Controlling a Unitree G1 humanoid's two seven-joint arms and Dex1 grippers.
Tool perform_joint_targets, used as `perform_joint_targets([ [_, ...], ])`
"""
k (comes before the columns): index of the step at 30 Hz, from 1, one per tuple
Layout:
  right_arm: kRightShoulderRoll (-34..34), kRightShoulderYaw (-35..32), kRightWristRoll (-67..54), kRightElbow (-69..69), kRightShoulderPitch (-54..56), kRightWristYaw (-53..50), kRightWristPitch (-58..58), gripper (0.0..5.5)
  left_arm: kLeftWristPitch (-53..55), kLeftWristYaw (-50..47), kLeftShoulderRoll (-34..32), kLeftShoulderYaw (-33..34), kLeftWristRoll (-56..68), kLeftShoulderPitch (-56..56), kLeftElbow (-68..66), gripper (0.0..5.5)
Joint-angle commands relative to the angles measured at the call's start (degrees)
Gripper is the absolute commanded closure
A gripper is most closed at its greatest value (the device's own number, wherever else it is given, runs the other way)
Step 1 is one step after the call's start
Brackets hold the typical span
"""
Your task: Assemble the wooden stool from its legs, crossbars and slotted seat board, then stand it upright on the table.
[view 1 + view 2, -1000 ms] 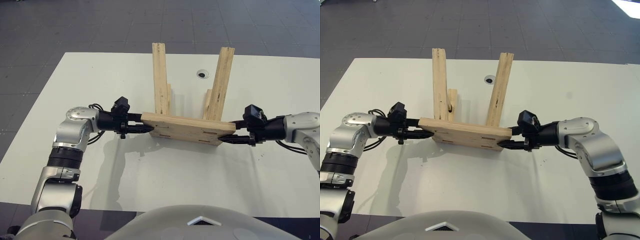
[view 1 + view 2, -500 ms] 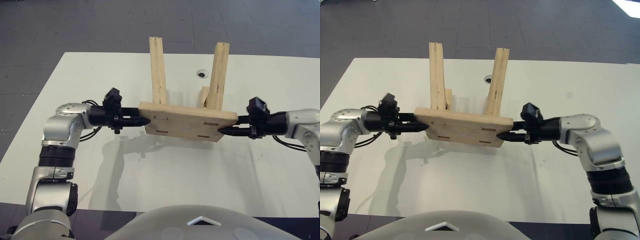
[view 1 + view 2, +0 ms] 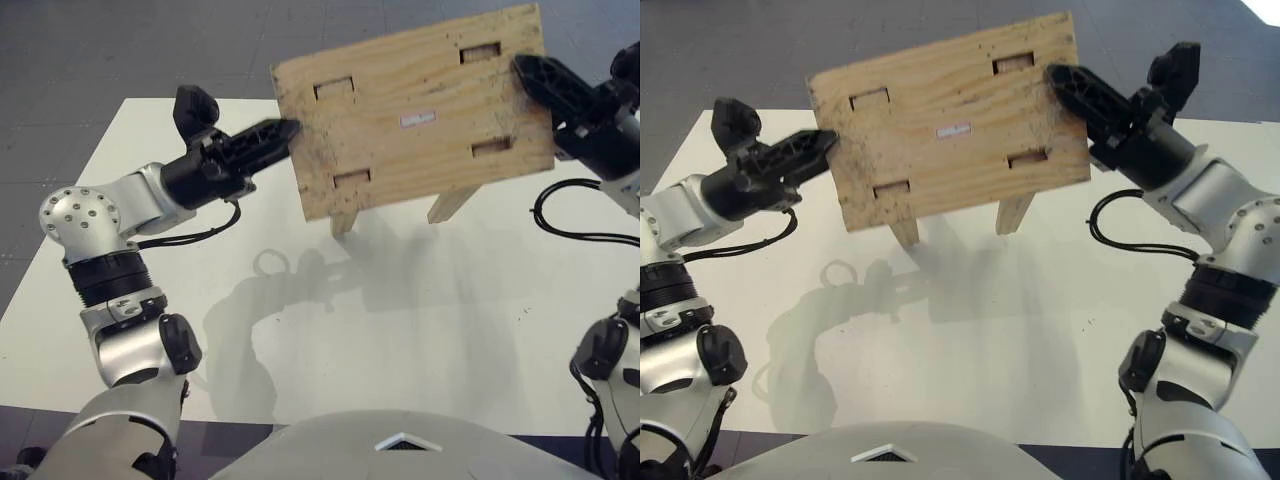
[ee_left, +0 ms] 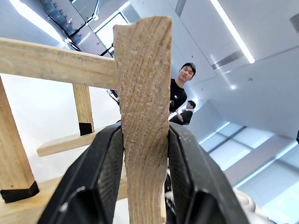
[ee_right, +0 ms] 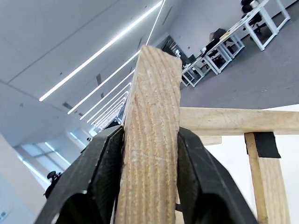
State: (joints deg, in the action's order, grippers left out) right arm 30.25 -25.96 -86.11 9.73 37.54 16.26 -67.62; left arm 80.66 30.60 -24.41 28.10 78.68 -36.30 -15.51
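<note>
The assembled wooden stool hangs in the air above the white table (image 3: 400, 340), held between both arms. Its slotted seat board (image 3: 415, 110) is tilted with its flat face toward the head camera. Two leg ends (image 3: 343, 222) (image 3: 450, 203) stick out below the board. My left gripper (image 3: 285, 130) is shut on the board's left edge, and my right gripper (image 3: 530, 75) is shut on its right edge. In the left wrist view black fingers (image 4: 100, 172) clamp the board's edge (image 4: 142, 116), with a crossbar (image 4: 56, 63) behind. The right wrist view shows fingers (image 5: 105, 172) squeezing the opposite edge (image 5: 152, 140).
The stool's shadow falls on the bare tabletop under it. The table's near edge (image 3: 400, 425) runs just in front of me, and dark grey floor (image 3: 120, 50) lies beyond its far and left sides.
Both arms have lifted the stool off the table and tipped it. The seat's face has turned toward the camera, and the legs that pointed away over the table now point away and down.
</note>
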Motion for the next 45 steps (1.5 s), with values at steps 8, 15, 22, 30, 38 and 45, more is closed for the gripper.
perform_joint_targets([
  [8, -13.09, -2.15, 3.27, 22.69, 14.06, -36.56, 14.0, 3.93, -17.04, -39.8, 13.86, 7.69, 10.64, -20.96, -18.2, 4.19],
  [15, -11.4, 0.22, 14.22, 32.92, 19.65, -25.13, 16.68, 3.17, -27.43, -34.74, 12.8, 7.3, 0.11, -21.69, -26.36, 3.61],
  [22, -9.66, -2.59, 19.7, 35.68, 20.68, -20.58, 16.64, 2.06, -31.34, -28.21, 10.14, 6.9, -8.62, -21.92, -32.69, 3.08],
  [30, -7.61, -5.7, 23.95, 34.06, 21.28, -19.8, 18.08, 2.06, -33.53, -25.46, 4.12, 7.96, -16.41, -18.47, -32.44, 3.08],
  [38, -4.61, 6.48, 38.73, 19.52, 22.86, -12.17, 24.01, 2.01, -46.74, -18.73, 6.86, -6.91, -32.51, -25.93, -14.87, 3.68],
  [45, -10.17, 21.75, 54.98, 20.81, 33.73, 1.8, 36.22, 2.01, -62.99, -16.06, 12.5, -17.71, -49.93, -38.27, -26.42, 4.08],
])
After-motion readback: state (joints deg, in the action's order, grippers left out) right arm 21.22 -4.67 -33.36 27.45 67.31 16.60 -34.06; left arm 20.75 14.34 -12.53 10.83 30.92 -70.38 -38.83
